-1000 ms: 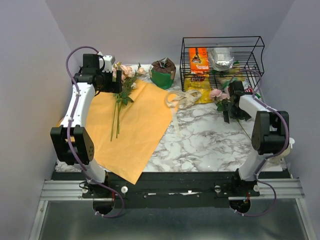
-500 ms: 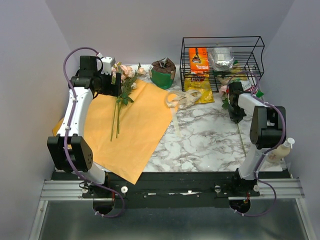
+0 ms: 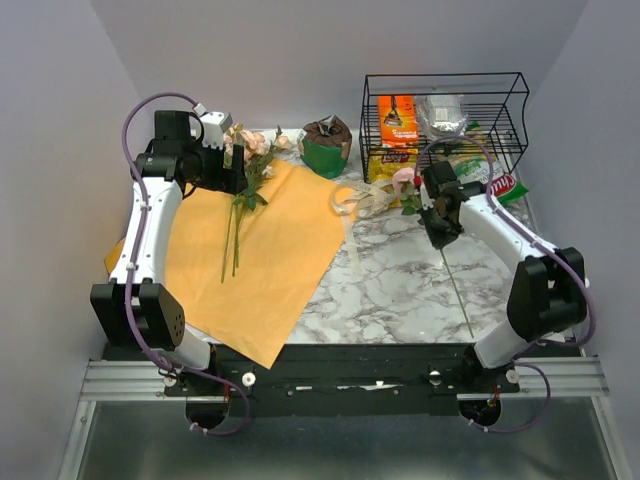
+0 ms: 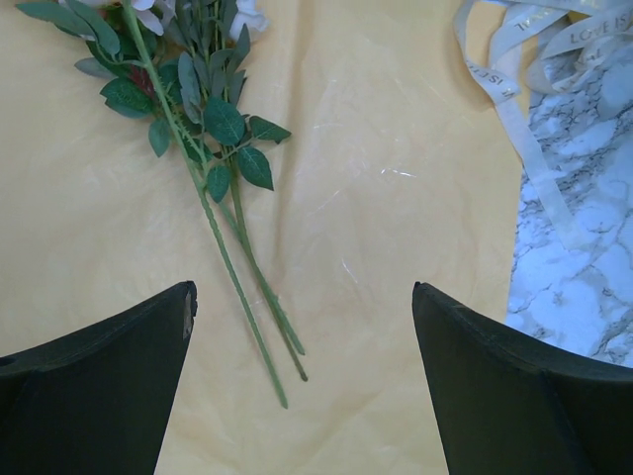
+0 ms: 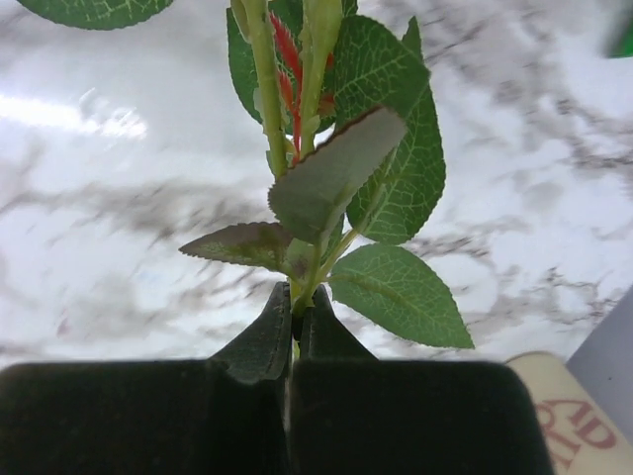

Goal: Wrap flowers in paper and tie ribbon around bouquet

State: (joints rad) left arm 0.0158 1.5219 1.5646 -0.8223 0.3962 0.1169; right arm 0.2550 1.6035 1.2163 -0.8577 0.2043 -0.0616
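Note:
The orange paper lies flat on the left half of the table. Three of the flowers, pale roses on long stems, rest on its upper part. My left gripper hangs above them, open, with its fingertips wide apart over the stem ends and nothing between them. My right gripper is shut on the stem of a single pink rose, just under its leaves. That rose's thin stem trails down toward the near right. The cream ribbon lies in loose loops beside the paper's right edge.
A black wire basket with snack packets stands at the back right, a yellow chip bag in front of it. A green pot sits at the back centre. A red and green packet lies by the right arm. Marble tabletop shows right of the paper.
My right gripper has shut on the rose stem and carried it left, from beside the basket toward the ribbon. The left arm has barely moved.

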